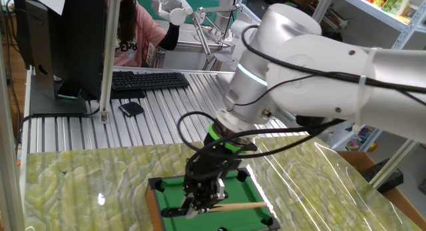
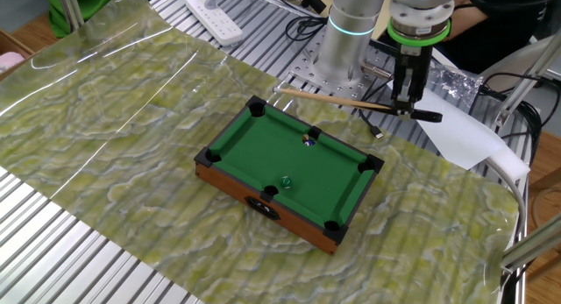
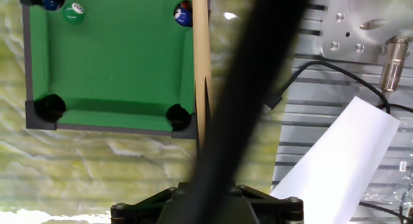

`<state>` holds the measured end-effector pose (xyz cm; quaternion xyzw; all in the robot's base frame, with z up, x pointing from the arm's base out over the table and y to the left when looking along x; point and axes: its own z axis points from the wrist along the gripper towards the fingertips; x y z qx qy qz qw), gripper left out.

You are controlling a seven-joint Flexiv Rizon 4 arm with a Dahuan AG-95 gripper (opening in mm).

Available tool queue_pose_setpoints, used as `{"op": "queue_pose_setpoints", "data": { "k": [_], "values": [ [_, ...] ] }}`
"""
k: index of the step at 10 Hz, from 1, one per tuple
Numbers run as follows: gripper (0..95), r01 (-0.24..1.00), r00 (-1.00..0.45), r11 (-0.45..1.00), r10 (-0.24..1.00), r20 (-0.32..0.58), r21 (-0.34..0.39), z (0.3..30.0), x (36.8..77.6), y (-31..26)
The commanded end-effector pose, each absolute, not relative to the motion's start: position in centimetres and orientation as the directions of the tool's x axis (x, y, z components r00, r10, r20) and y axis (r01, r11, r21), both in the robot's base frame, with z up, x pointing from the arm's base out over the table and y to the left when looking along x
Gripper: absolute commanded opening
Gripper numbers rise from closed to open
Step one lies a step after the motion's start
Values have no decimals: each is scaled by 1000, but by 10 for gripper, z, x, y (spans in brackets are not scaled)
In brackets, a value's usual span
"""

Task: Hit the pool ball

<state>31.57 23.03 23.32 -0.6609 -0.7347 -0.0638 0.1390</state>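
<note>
The gripper (image 2: pixel 405 105) has its jaws clamped on the wooden cue stick (image 2: pixel 333 98), which lies level beyond the mini pool table (image 2: pixel 230 152) at its 12 o'clock edge. The pool ball (image 2: pixel 308 140) sits by the far-side middle pocket; a green ball (image 2: pixel 286 179) rests toward 6 o'clock.

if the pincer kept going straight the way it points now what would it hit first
Probably the green marbled mat beside the mini pool table's near rail, not the felt. The pincer points steeply down, shut on the cue stick, and sits off the table's side. Depth is unclear, so the rail itself is possible.
</note>
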Motion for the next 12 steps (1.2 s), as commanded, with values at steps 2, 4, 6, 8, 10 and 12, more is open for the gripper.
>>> {"op": "queue_pose_setpoints", "data": {
  "k": [2,4,6,8,10,12],
  "values": [
    [0,982,-134,167,947,293,-92,234,315,231],
    [0,973,-188,218,942,279,-80,235,314,230],
    [0,948,-281,311,914,294,-61,236,308,229],
    [0,916,-359,396,882,305,-67,236,305,229],
    [0,898,-380,429,866,325,-95,238,303,228],
    [0,876,-419,475,836,353,-87,240,300,225]
  ]
}}
